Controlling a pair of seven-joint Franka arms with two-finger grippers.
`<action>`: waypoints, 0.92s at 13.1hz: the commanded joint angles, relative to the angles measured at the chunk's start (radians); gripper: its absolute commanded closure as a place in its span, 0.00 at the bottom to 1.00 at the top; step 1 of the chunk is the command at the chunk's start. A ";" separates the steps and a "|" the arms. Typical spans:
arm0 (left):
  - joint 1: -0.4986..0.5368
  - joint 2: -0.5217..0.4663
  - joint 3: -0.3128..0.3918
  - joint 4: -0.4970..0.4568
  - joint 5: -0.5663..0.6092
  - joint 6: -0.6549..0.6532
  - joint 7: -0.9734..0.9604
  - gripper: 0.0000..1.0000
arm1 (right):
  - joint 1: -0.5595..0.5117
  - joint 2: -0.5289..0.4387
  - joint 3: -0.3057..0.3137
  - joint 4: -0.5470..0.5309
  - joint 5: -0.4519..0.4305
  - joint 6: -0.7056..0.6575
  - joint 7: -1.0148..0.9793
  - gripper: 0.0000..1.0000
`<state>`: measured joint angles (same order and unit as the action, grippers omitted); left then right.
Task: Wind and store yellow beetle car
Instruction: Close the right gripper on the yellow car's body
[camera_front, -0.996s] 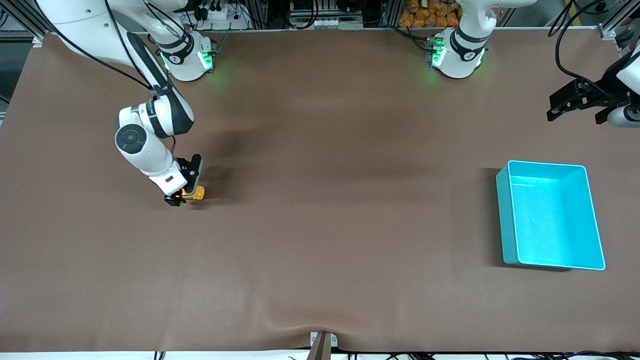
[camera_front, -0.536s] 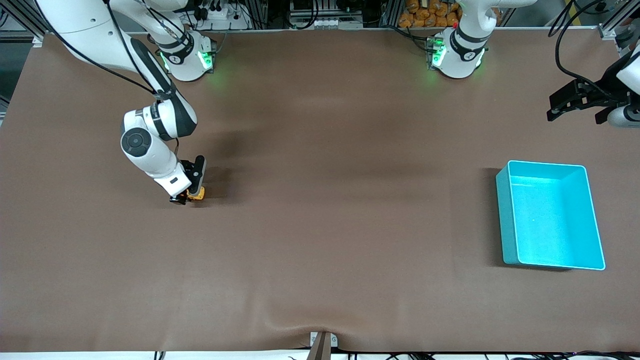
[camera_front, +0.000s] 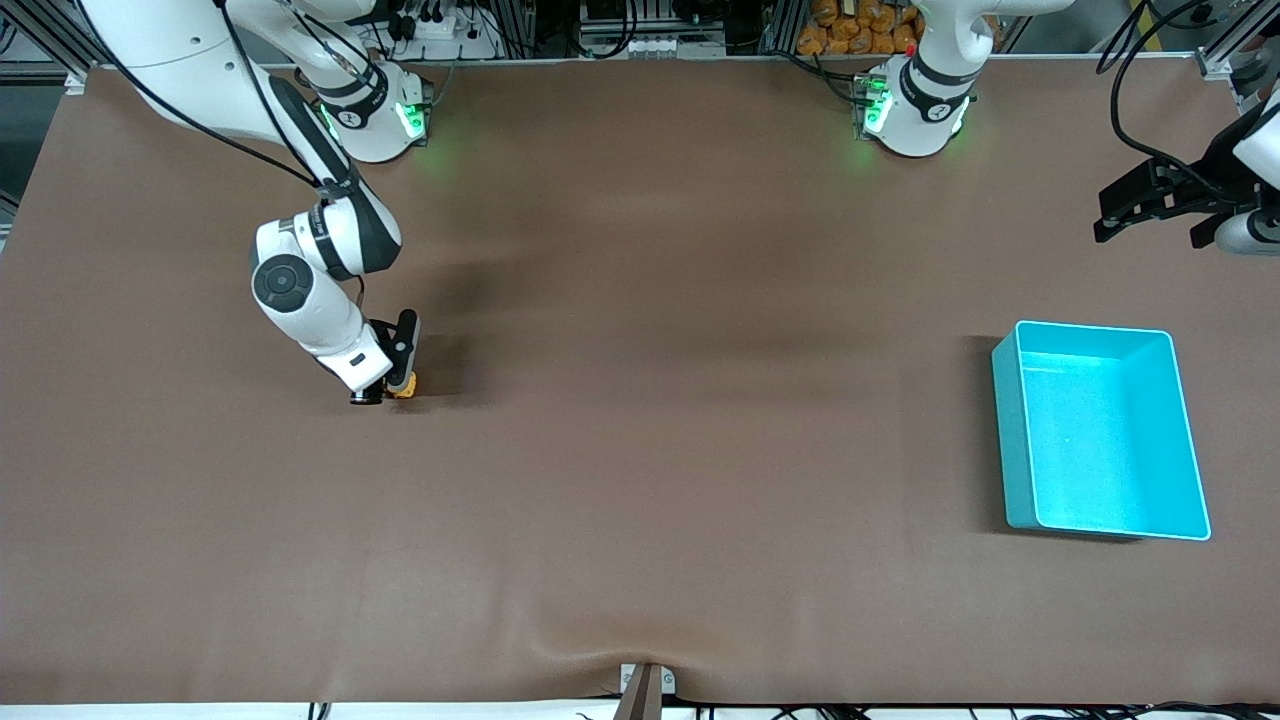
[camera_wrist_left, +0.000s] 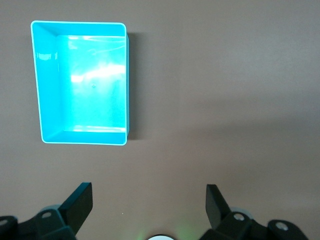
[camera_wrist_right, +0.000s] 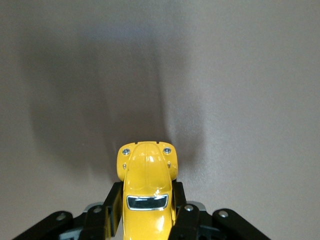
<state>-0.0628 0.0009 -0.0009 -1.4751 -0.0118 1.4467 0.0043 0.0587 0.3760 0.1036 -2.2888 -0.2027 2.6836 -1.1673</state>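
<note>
The open rectangular teal plastic bin (camera_front: 1100, 432) sits nearest the front camera at the left arm's end of the brown table (camera_front: 640, 500), with wide bare surface between it and the small yellow beetle-shaped toy car (camera_front: 404, 384) at the right arm's end. The right gripper (camera_front: 385, 390), low at the table, is clamped on the car's sides and has shifted slightly toward the bin. No writing is legible. The left gripper (camera_front: 1150, 205) waits, fingers (camera_wrist_left: 80, 202) spread wide, holding nothing

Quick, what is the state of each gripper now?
Left gripper: open, holding nothing, waiting above the table.
Right gripper: shut on the yellow beetle car, low at the table.
</note>
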 joint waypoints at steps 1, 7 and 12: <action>-0.002 0.002 -0.001 0.012 0.018 -0.003 0.014 0.00 | -0.022 0.027 -0.002 0.020 -0.018 0.004 -0.006 0.98; 0.005 0.002 -0.001 0.012 0.019 -0.003 0.016 0.00 | -0.141 0.041 -0.002 0.023 -0.021 0.002 -0.145 0.97; 0.003 0.002 -0.001 0.012 0.019 -0.003 0.016 0.00 | -0.253 0.089 -0.005 0.057 -0.026 0.002 -0.264 0.97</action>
<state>-0.0602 0.0009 0.0010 -1.4751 -0.0118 1.4467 0.0043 -0.1337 0.3786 0.0931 -2.2867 -0.2027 2.6703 -1.3672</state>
